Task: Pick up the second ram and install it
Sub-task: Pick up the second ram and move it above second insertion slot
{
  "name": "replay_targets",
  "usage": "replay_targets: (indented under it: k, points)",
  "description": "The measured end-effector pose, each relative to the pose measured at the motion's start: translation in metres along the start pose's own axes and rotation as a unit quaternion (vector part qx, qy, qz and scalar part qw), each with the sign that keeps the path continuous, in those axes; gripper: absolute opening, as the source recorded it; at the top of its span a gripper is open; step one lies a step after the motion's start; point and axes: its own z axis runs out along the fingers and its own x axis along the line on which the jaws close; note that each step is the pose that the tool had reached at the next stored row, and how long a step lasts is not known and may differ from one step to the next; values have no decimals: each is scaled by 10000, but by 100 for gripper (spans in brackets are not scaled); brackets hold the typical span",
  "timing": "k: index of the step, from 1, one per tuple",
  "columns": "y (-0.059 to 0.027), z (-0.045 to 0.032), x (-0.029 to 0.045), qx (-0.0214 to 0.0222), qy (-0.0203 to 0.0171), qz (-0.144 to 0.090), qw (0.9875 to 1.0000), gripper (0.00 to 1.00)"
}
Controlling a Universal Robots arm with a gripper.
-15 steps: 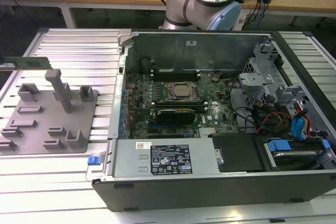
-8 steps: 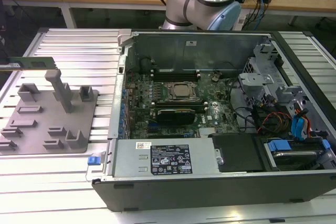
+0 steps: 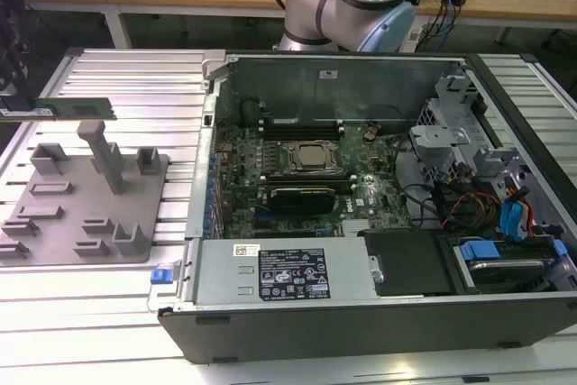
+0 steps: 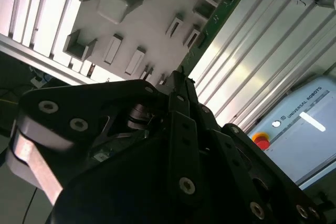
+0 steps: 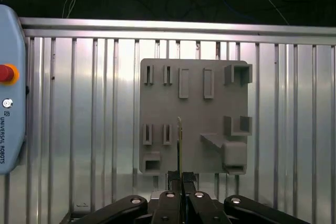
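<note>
Second ram [image 3: 63, 109] is in the air, held level above the grey fixture plate [image 3: 86, 200]. It sits at the exterior view's left, well apart from the open computer case [image 3: 361, 313].

Gripper [image 5: 181, 176]: jaws are clamped together on the stick near its middle. In the first wrist view I see the stick edge-on, a thin line running out from between the fingertips over the plate. In the second wrist view the green board reaches away from the fingers with about half of its length unsupported.

Risks, as I judge them:
- Middle grip, overhang on both sides. A knock or a sharp move could pivot the stick in the pads, and it would then meet its slot skewed.
- The case wall [image 3: 212, 123] stands between the stick and the motherboard [image 3: 288, 178]. A low crossing could catch a free end on it.
- The memory slots [image 3: 297, 126] lie close to the processor socket [image 3: 313, 158] and near the black expansion card [image 3: 306, 197], which leaves tight room for the fingers.
- Pressing a tilted or mis-keyed stick could bend it or damage the slot. I can't tell how the slot latches stand.
</note>
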Motion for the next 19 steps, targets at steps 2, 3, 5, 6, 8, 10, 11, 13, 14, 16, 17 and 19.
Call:
replay_targets:
  k: [2,3,5,6,8,10,11,13,14,16,17,19]
  points:
    - [-72,-2,1,0,0,0,10000,10]
    - [-106,-3,2,0,0,0,10000,10]
    - [-163,-5,2,0,0,0,10000,10]
    - [-192,-7,3,0,0,0,10000,10]
    - [-246,-8,3,0,0,0,10000,10]
    - [-312,-10,4,0,0,0,10000,10]
    - [-350,-12,5,0,0,0,10000,10]
    - [-420,-15,6,0,0,0,10000,10]
    - [-458,-16,7,0,0,0,10000,10]
    - [-508,-17,7,0,0,0,10000,10]
    - [-524,-18,7,0,0,0,10000,10]
    - [-565,-19,8,0,0,0,10000,10]
